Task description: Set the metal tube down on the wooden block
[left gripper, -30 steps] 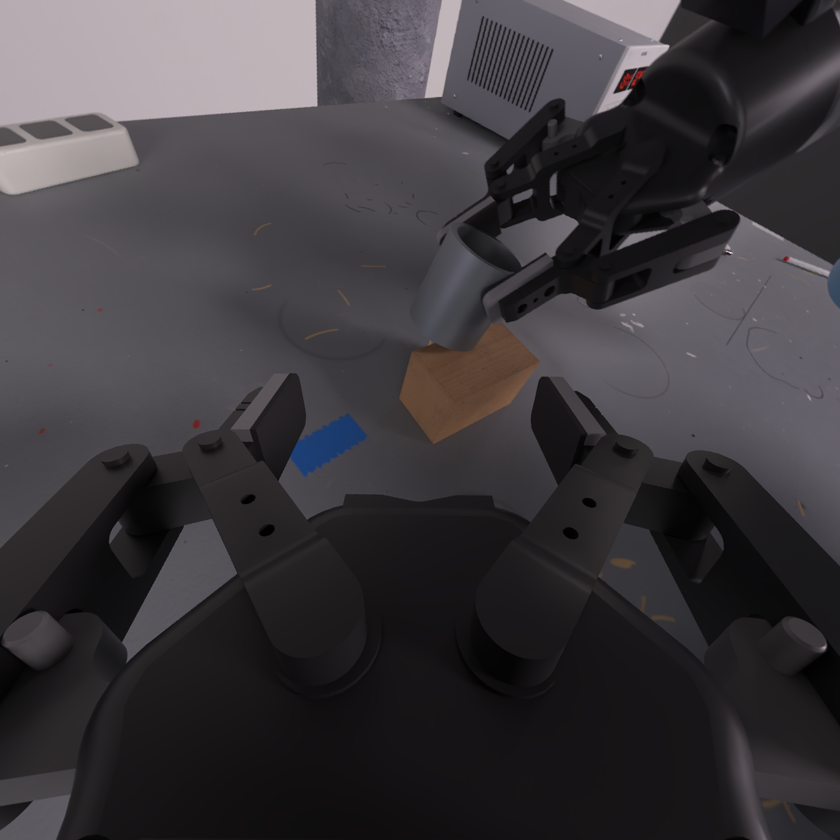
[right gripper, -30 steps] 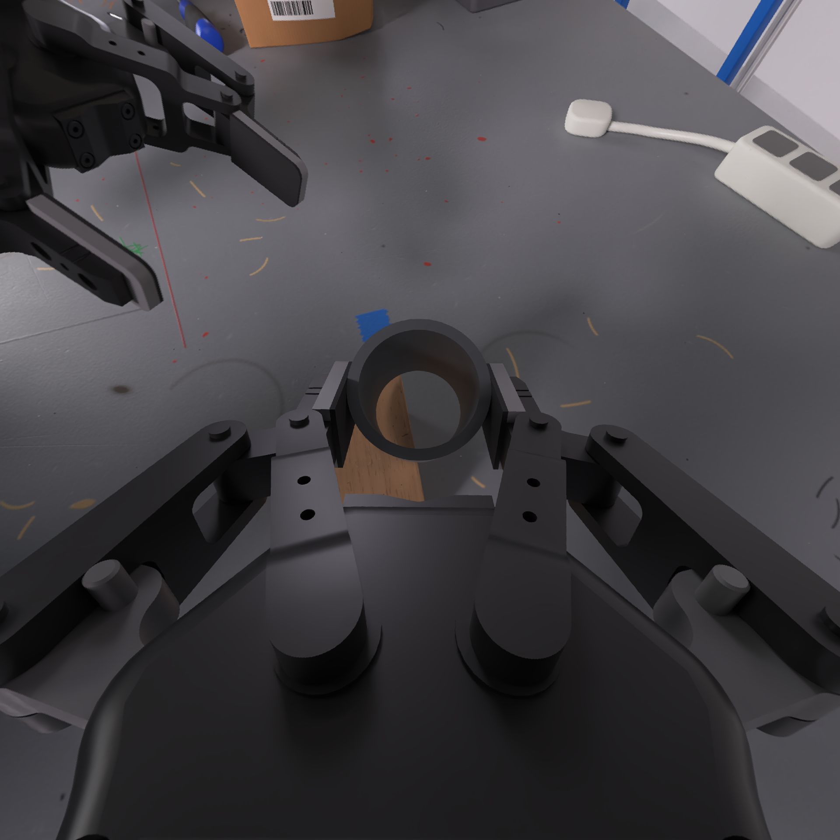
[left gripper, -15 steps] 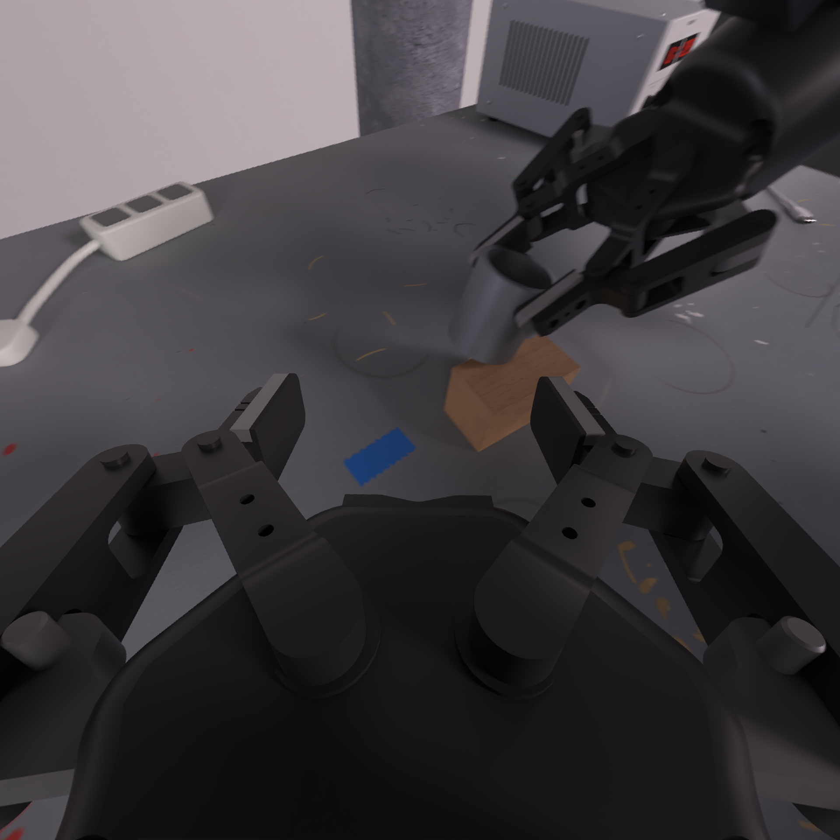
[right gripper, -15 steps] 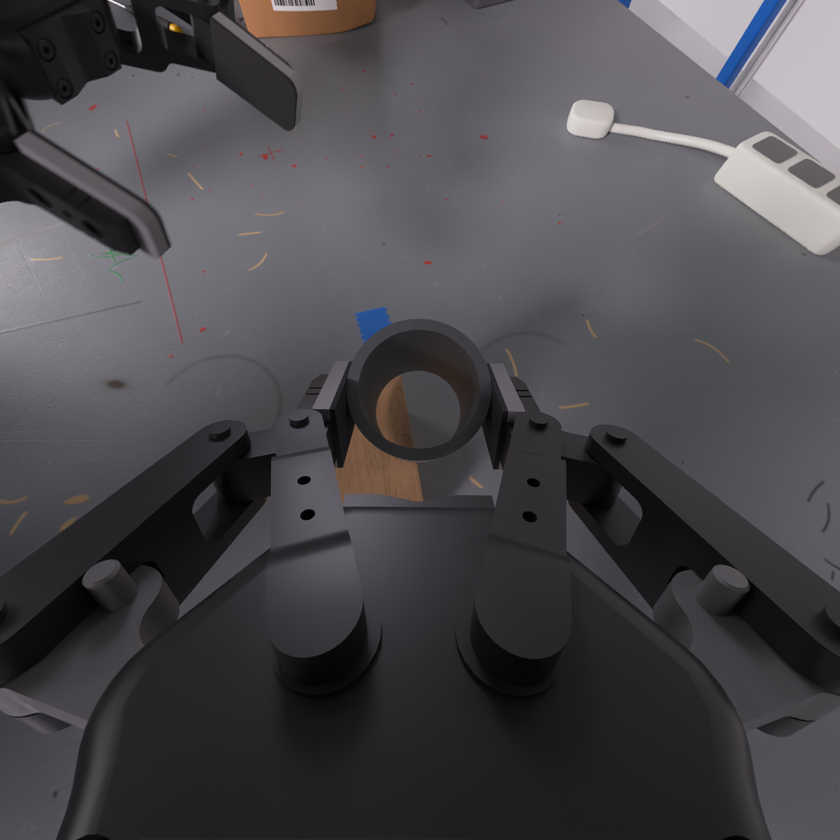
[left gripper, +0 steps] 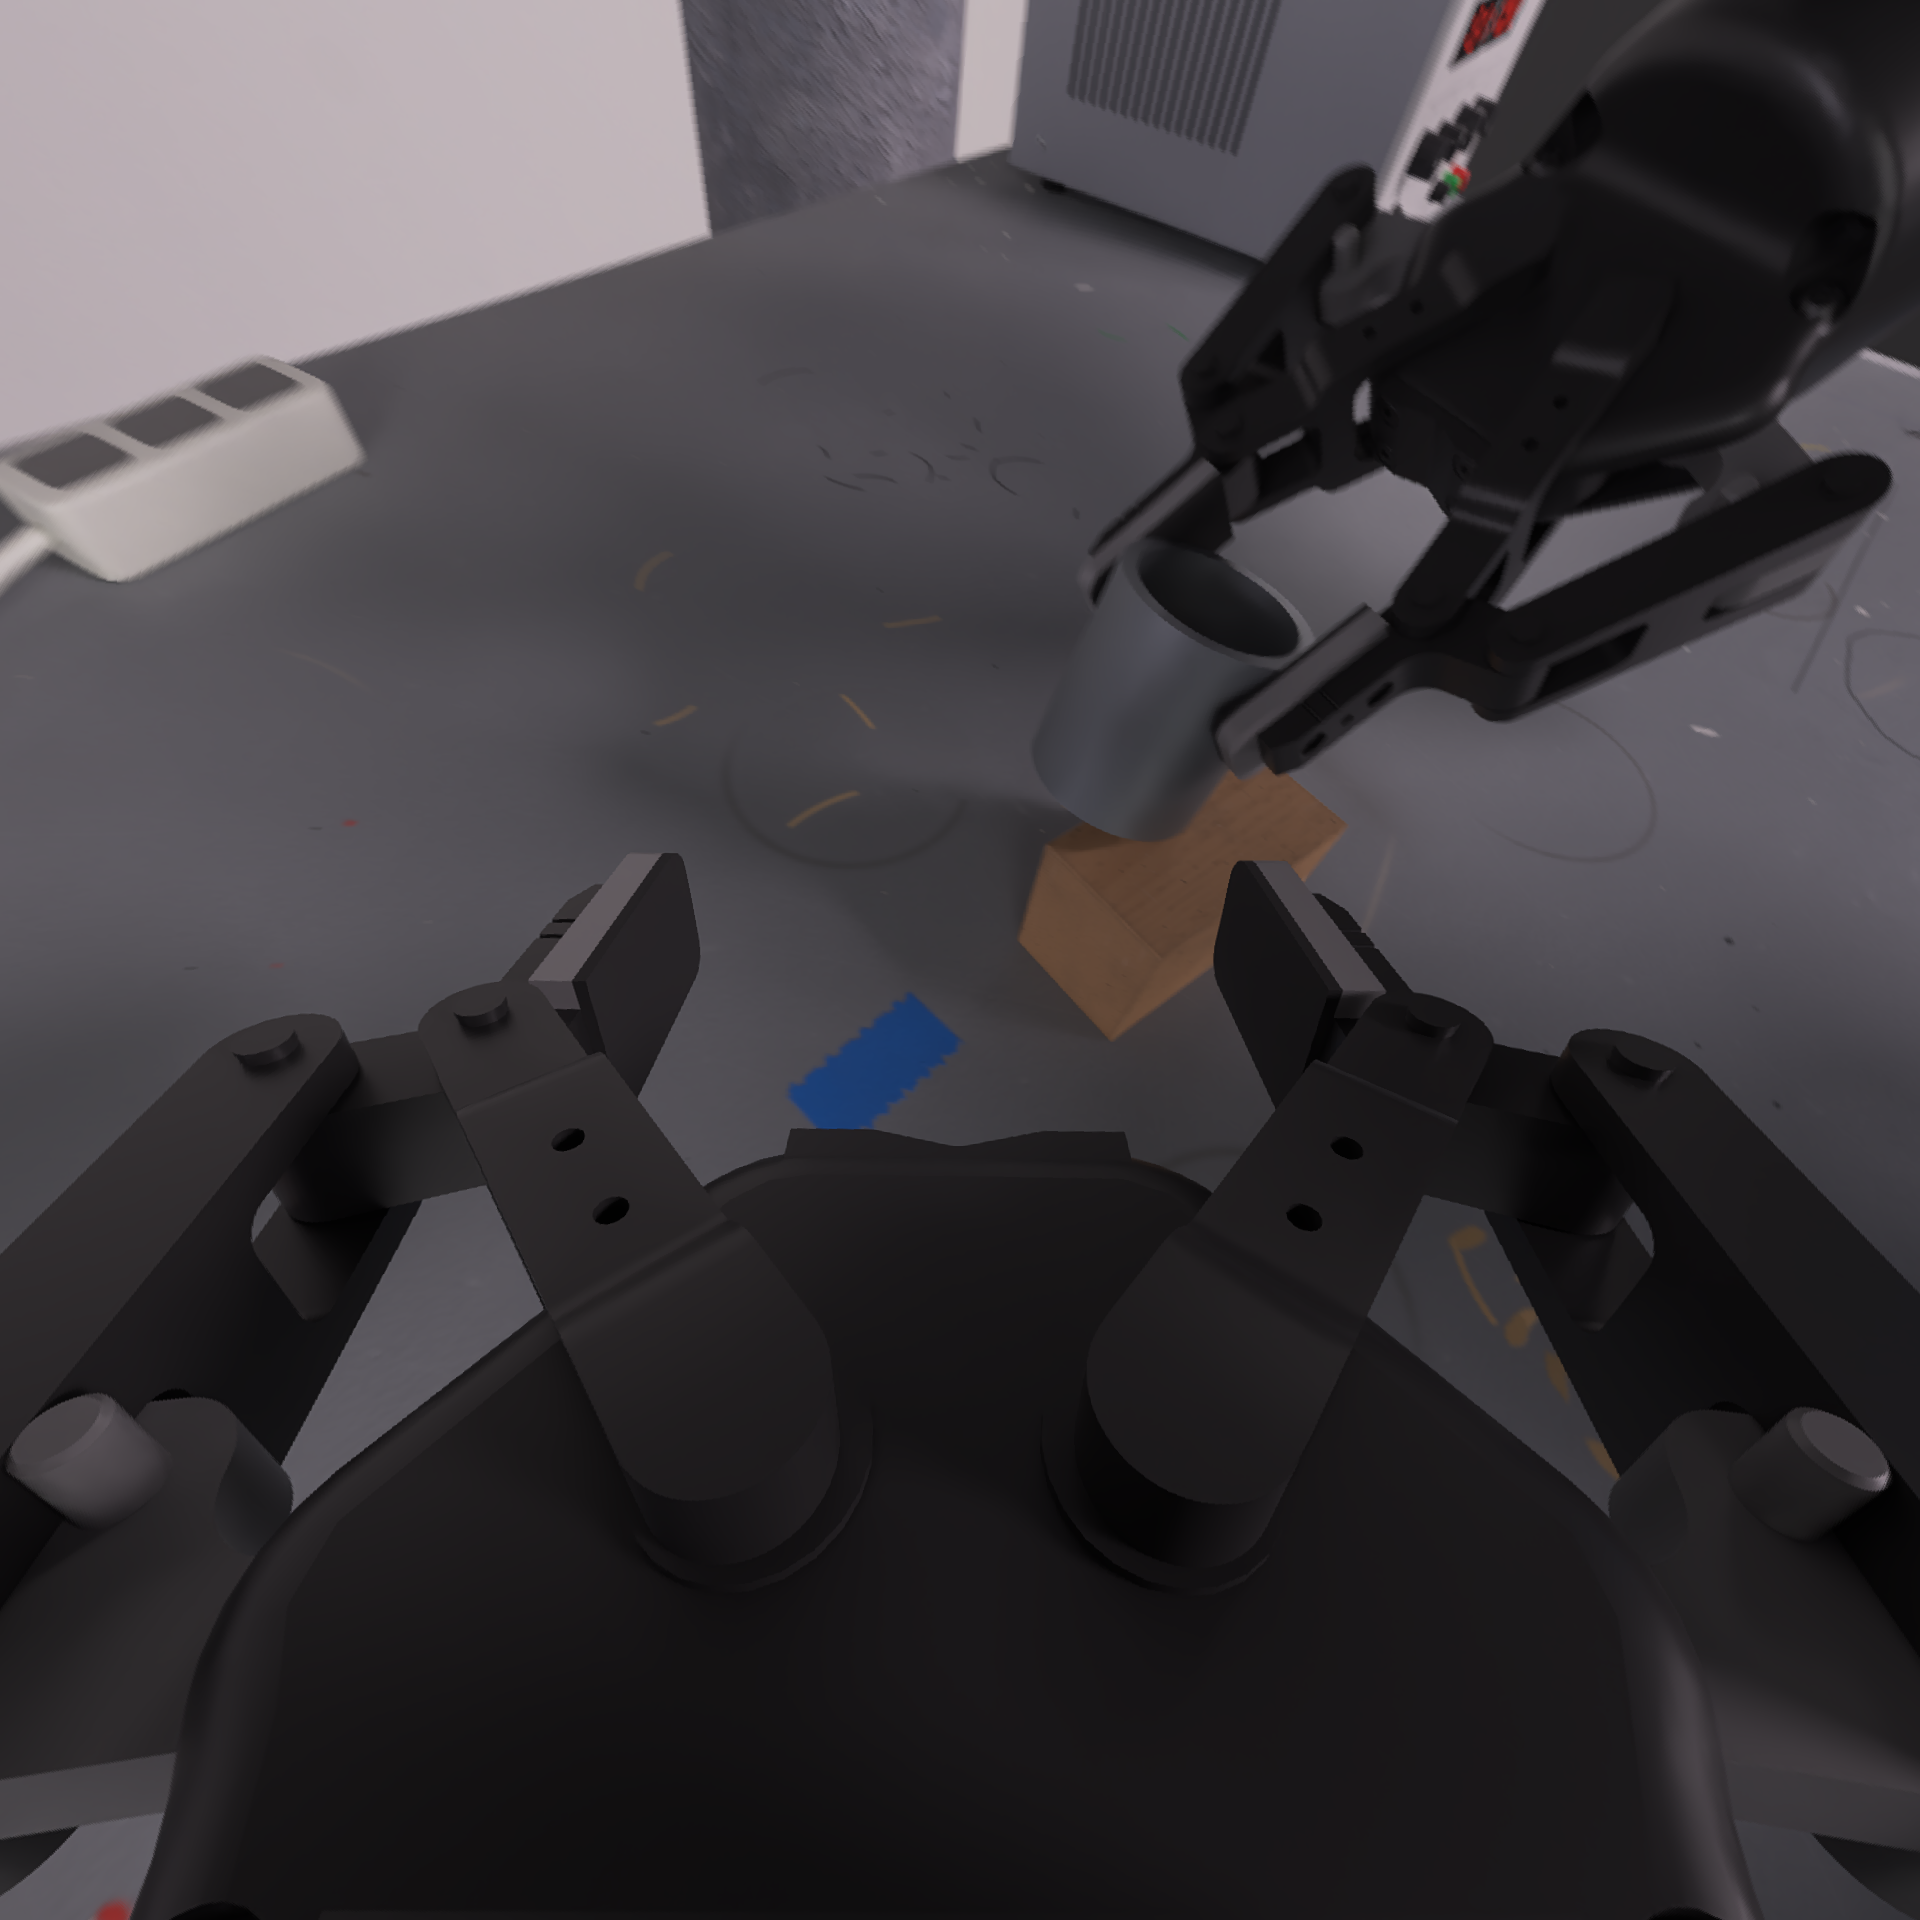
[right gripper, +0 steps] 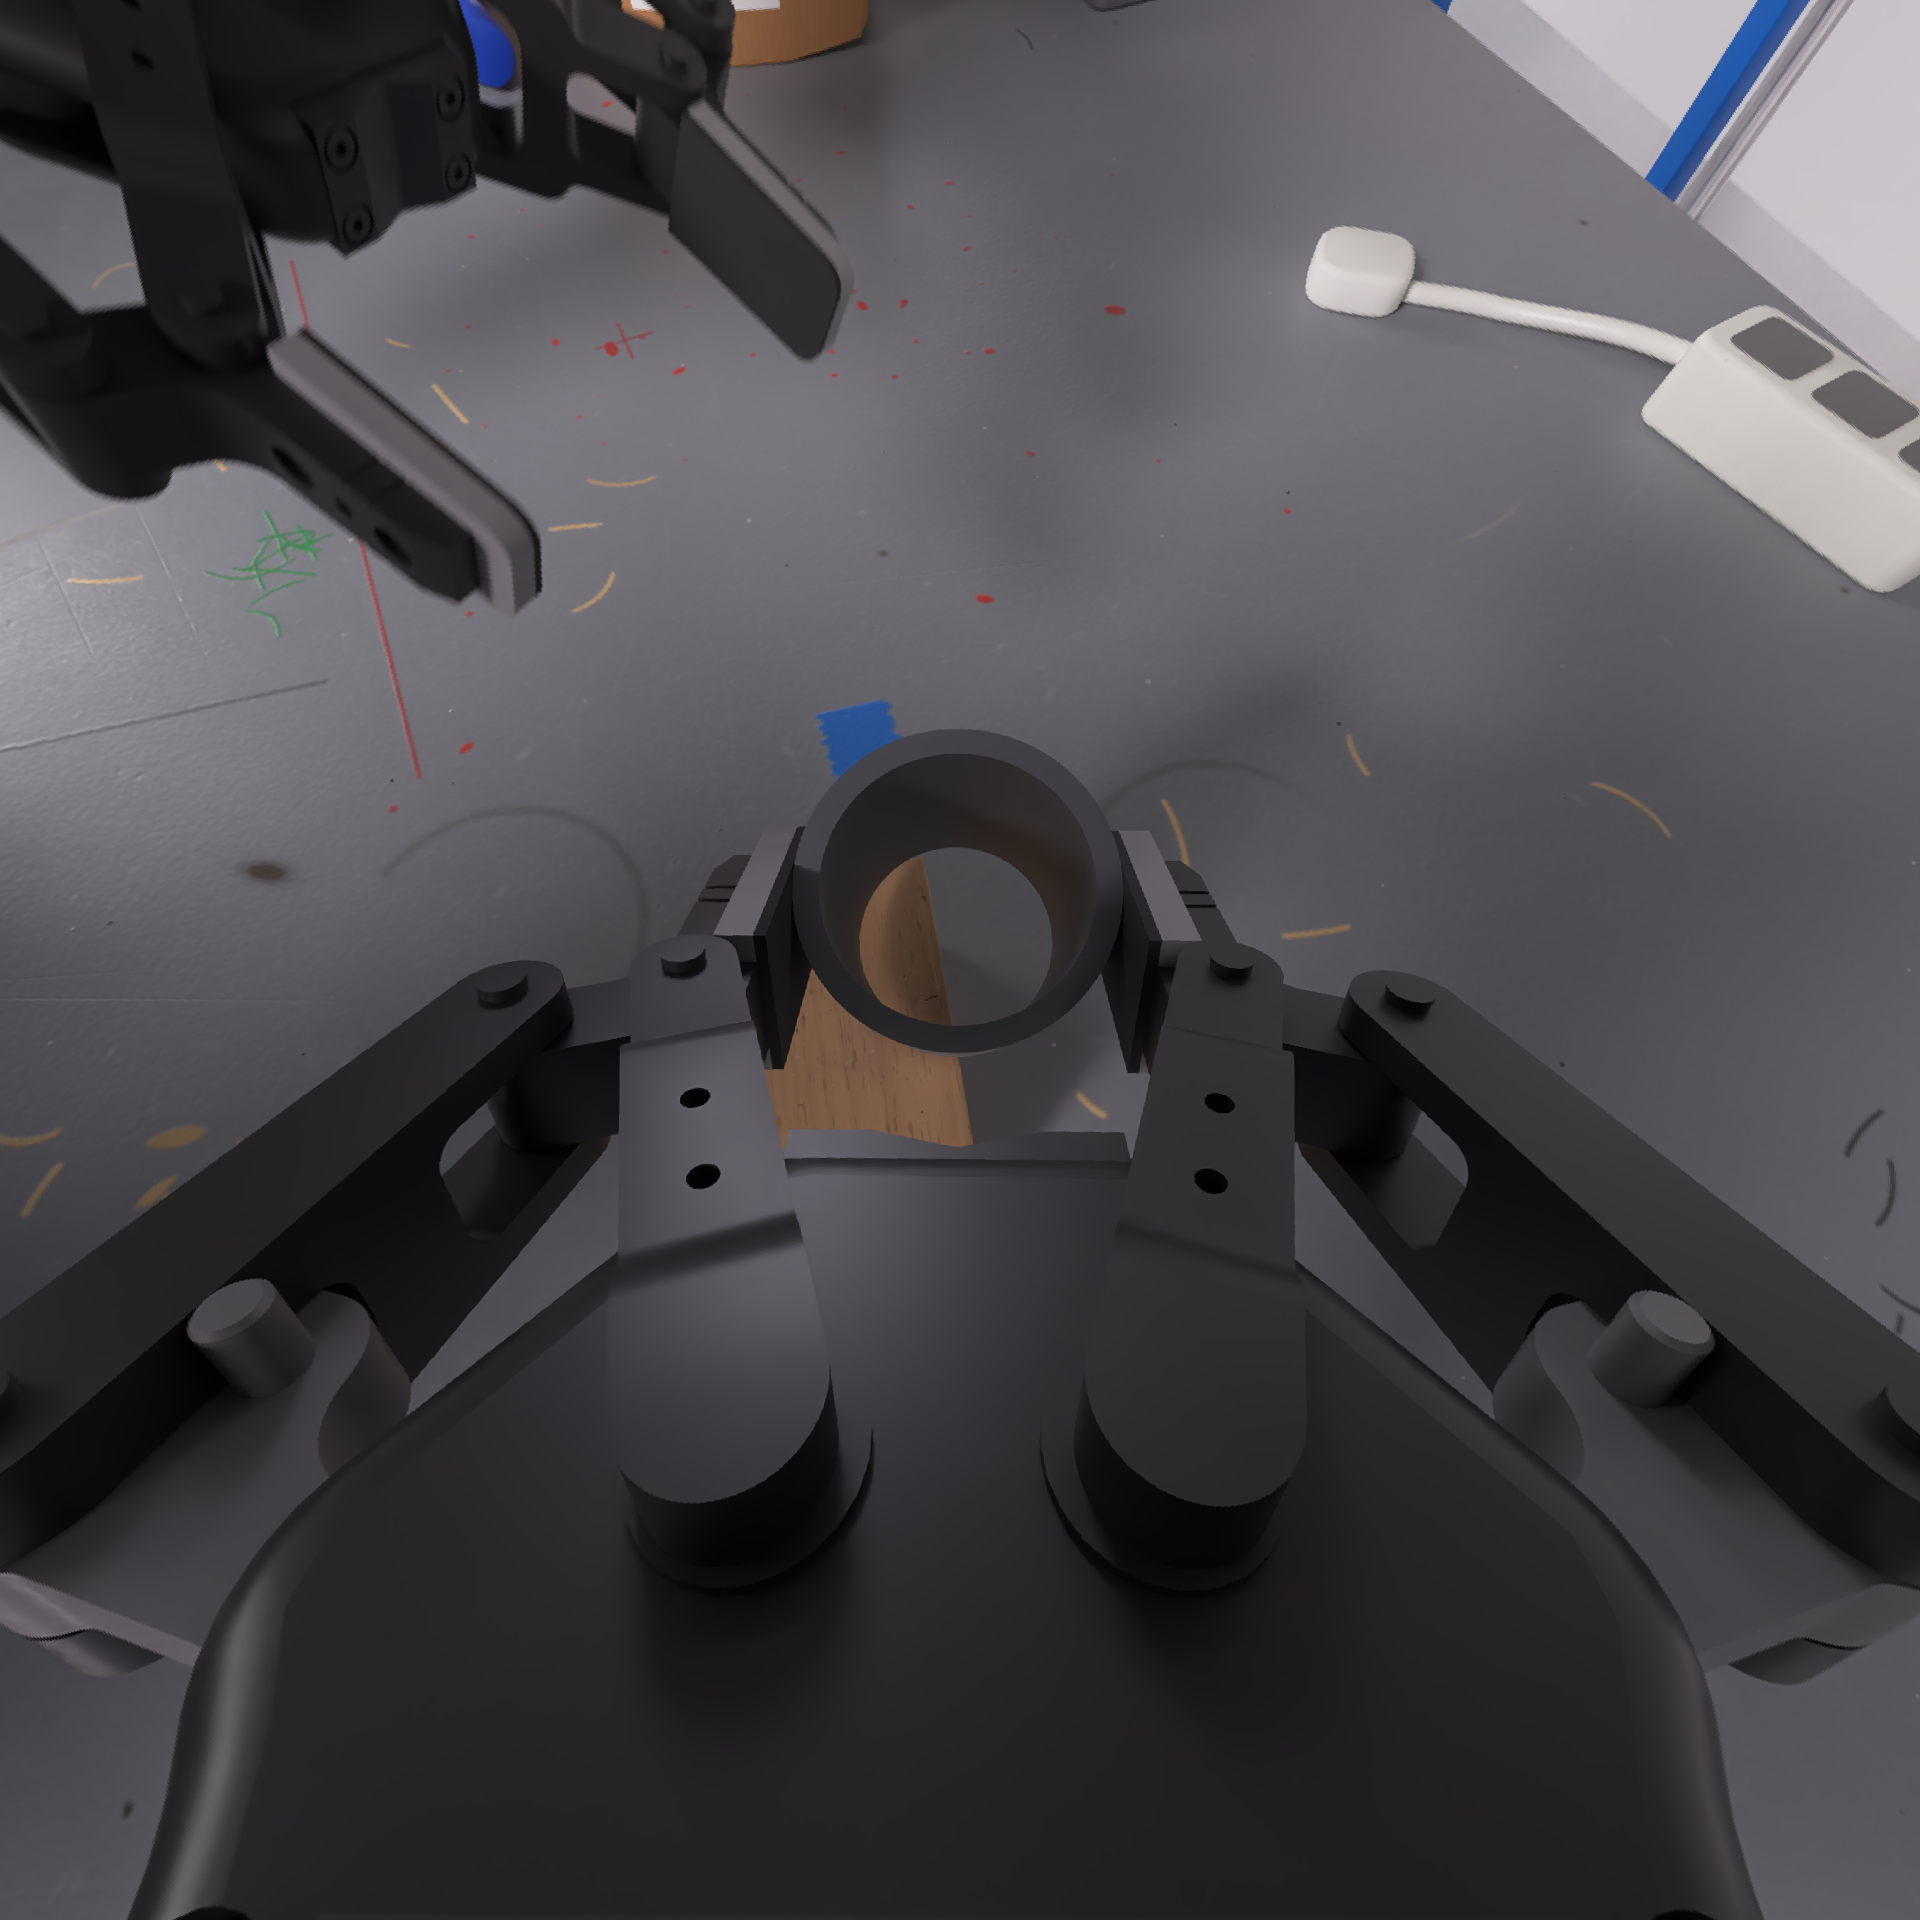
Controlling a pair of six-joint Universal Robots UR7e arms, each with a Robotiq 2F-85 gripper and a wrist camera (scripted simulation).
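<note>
The metal tube [left gripper: 1132,717] is a short grey cylinder held tilted, its lower end at the far-left edge of the wooden block's [left gripper: 1174,904] top. My right gripper [left gripper: 1195,623] is shut on the tube's upper part. In the right wrist view, the right gripper [right gripper: 956,904] clamps the tube [right gripper: 956,790] on both sides. Through its bore I see the block [right gripper: 862,1081] on the left and bare table on the right. My left gripper [left gripper: 956,935] is open and empty, hovering near the block. It also shows in the right wrist view [right gripper: 660,452], upper left.
A white power strip [left gripper: 177,468] lies at the table's far left and shows with its cable in the right wrist view [right gripper: 1787,436]. A grey equipment box [left gripper: 1195,94] stands at the back. Blue tape [left gripper: 873,1060] lies on the table [left gripper: 520,675] near the block. A cardboard box [right gripper: 790,21] sits at the far edge.
My left gripper has swung and shifted while staying open, and it now looks larger and nearer the middle in the right wrist view. The right gripper and tube have held still over the block.
</note>
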